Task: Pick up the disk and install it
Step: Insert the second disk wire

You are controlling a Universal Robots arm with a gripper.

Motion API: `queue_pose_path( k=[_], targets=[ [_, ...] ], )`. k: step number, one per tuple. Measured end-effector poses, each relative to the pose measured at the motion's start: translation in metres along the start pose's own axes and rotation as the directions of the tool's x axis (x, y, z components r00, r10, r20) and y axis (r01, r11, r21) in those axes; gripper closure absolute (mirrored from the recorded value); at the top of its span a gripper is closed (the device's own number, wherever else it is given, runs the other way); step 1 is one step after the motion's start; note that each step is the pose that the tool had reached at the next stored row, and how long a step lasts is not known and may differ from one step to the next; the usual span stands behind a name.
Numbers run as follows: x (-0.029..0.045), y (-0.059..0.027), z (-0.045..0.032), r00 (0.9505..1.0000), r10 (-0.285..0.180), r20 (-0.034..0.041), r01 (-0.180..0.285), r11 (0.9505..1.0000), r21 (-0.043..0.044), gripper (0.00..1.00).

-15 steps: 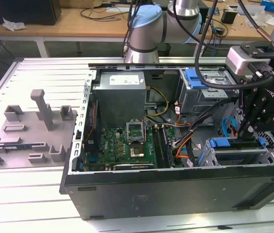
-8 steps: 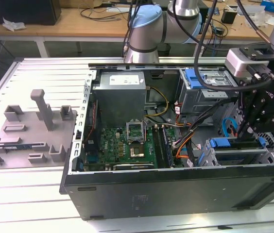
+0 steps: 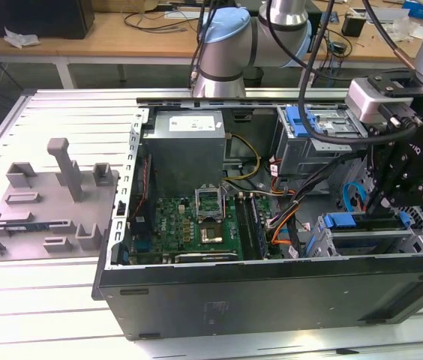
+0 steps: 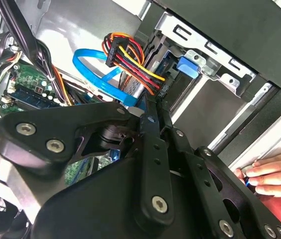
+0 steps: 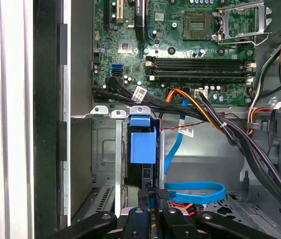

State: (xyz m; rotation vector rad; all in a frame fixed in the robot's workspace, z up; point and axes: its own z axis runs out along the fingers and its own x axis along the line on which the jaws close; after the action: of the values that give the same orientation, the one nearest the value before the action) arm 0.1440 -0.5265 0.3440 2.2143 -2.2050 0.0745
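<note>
Before me lay the open computer case (image 3: 271, 292), its green motherboard (image 3: 196, 225) showing beside a grey power supply (image 3: 185, 146). A blue cable (image 5: 195, 191) looped near bundled wires (image 4: 130, 57). A grey fixture (image 3: 46, 202) stood apart on the table (image 3: 39, 315).

Matt black metal tool (image 5: 153, 196), glossy blue plastic disk frame (image 5: 143, 142), grey sheet-metal case (image 3: 271, 289)

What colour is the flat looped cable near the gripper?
Bright blue. The cable shows best in the first wrist view, just beyond the gripper.
</note>
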Motion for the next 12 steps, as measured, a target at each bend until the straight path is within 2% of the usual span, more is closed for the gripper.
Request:
queue_pose_path(
  k=[12],
  targets=[
    [0.0002,0.0021,0.0035,1.0,0.0,0.0003,0.0,1.0,0.0086,0.84]
  ],
)
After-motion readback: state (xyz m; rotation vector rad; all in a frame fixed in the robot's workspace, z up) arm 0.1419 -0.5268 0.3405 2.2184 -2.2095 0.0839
